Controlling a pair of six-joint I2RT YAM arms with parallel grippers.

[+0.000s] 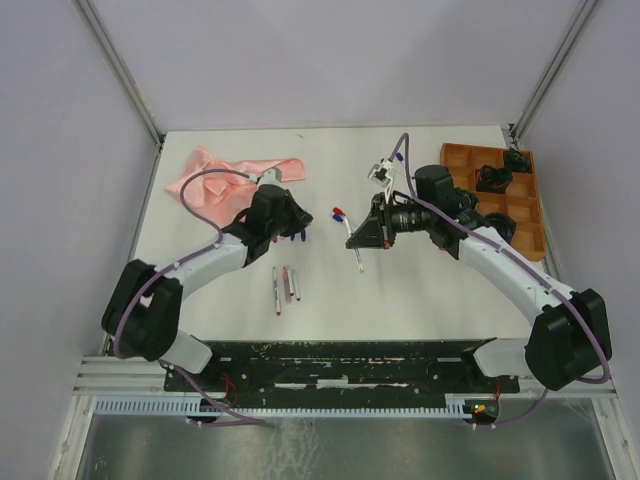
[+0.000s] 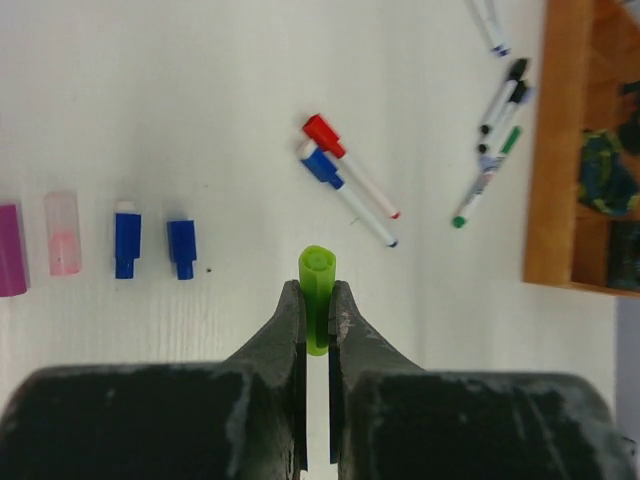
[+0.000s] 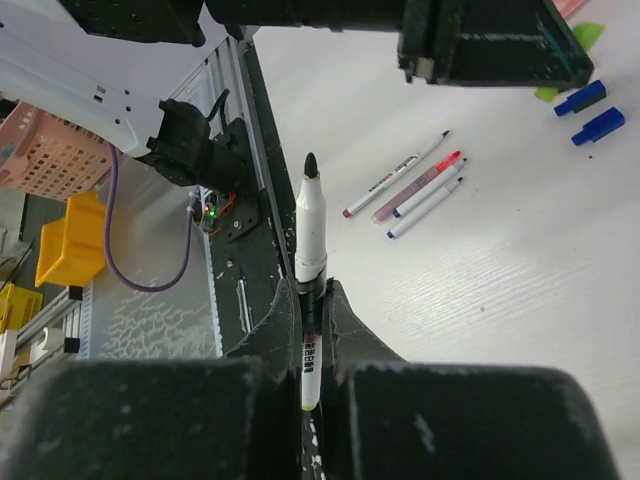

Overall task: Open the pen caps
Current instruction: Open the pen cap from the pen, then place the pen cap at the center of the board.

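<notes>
A stubby green pen cap (image 2: 318,290) is pinched between my left gripper's (image 2: 318,305) jaws, well above the table. That gripper (image 1: 303,217) hovers left of centre. Loose pen caps lie in a row to its left: purple (image 2: 10,250), pale pink (image 2: 62,233) and two blue (image 2: 127,238). My right gripper (image 3: 312,298) is shut on a white pen (image 3: 309,225) whose dark tip is bare and points at the far edge. In the top view this gripper (image 1: 358,240) is right of centre. Two pens with a red cap (image 2: 323,130) and a blue cap (image 2: 320,165) lie between the arms.
Four uncapped pens (image 1: 283,288) lie near the front. More pens (image 2: 497,110) lie beside the orange compartment tray (image 1: 455,158) at the right. A pink cloth (image 1: 232,175) is crumpled at the back left. The left arm's gripper body (image 3: 480,40) hangs close ahead of the right gripper.
</notes>
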